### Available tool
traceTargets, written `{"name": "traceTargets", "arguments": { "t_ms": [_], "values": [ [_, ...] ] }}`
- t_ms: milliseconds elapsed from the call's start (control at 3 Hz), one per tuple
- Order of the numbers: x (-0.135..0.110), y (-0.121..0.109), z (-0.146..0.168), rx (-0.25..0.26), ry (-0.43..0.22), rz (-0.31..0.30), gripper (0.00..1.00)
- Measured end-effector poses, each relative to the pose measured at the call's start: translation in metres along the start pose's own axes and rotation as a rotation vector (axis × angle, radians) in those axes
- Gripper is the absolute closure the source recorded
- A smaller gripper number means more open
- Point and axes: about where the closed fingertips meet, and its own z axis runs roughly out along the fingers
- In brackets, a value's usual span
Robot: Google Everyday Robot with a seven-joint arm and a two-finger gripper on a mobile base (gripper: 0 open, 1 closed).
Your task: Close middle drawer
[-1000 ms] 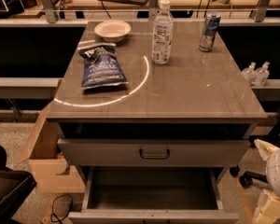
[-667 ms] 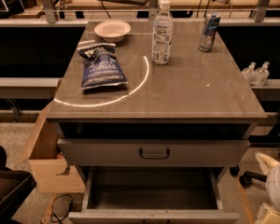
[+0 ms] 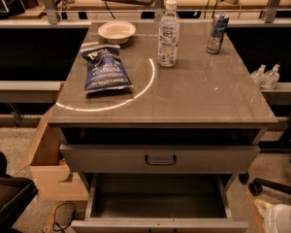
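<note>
The middle drawer (image 3: pixel 157 198) is pulled far out under the table, and its grey inside shows empty. Its low front panel (image 3: pixel 160 225) lies along the bottom edge of the view, and its handle is out of view. Above it, the taller-fronted top drawer (image 3: pixel 111 158) with a dark loop handle (image 3: pixel 160 159) stands slightly out from the frame. My gripper (image 3: pixel 282 219) shows only as a white rounded shape in the bottom right corner, to the right of the open drawer's front and apart from it.
On the tabletop (image 3: pixel 203 91) are a blue chip bag (image 3: pixel 105 71), a white bowl (image 3: pixel 117 31), a water bottle (image 3: pixel 168 35) and a can (image 3: pixel 217 33). A cardboard box (image 3: pixel 48 166) stands at left, a dark chair (image 3: pixel 7 198) at lower left, and chair casters (image 3: pixel 254 186) at right.
The white shape of my gripper has moved down into the bottom right corner. Both drawers and the things on the table have not moved.
</note>
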Motion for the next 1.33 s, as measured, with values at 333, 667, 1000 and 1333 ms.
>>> {"name": "traceTargets", "arguments": {
  "t_ms": [333,667,1000,1333],
  "values": [
    [0.003,0.021,0.041,-0.037,0.055,-0.031,0.42],
    [0.005,0.039,0.074,-0.057,0.083,-0.036,0.65],
    [0.007,0.052,0.095,-0.067,0.096,-0.034,0.87],
    [0.005,0.060,0.113,-0.079,0.101,-0.041,1.00]
  ]
}}
